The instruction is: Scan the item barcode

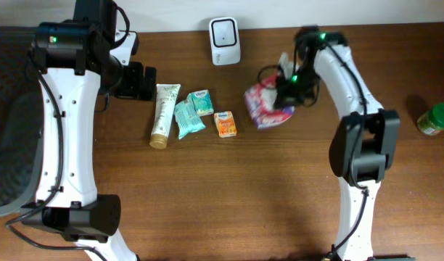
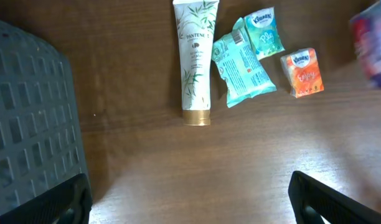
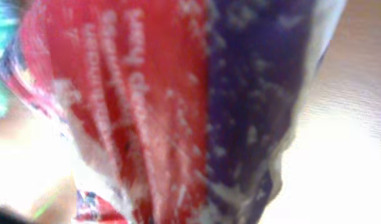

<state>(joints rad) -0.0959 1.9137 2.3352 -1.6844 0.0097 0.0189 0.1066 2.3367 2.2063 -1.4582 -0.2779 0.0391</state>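
A red and purple plastic packet [image 1: 264, 106] sits right of centre, and my right gripper [image 1: 286, 88] is shut on its upper right end. Blurred and very close, that packet [image 3: 178, 106] fills the right wrist view and hides the fingers. The white barcode scanner [image 1: 225, 31] stands at the table's back edge, up and left of the packet. My left gripper [image 1: 138, 81] hovers open at the left with nothing in it. In its wrist view the left gripper [image 2: 190, 205] shows only as two dark fingertips [image 2: 327, 202] over bare wood.
A cream Pantene tube [image 1: 164, 114], a teal packet [image 1: 187, 118], a small Kleenex pack [image 1: 201, 102] and an orange pack [image 1: 225, 124] lie in a row at centre left. A green-lidded jar [image 1: 436, 118] stands far right. A dark mesh basket [image 2: 28, 124] is at the left edge.
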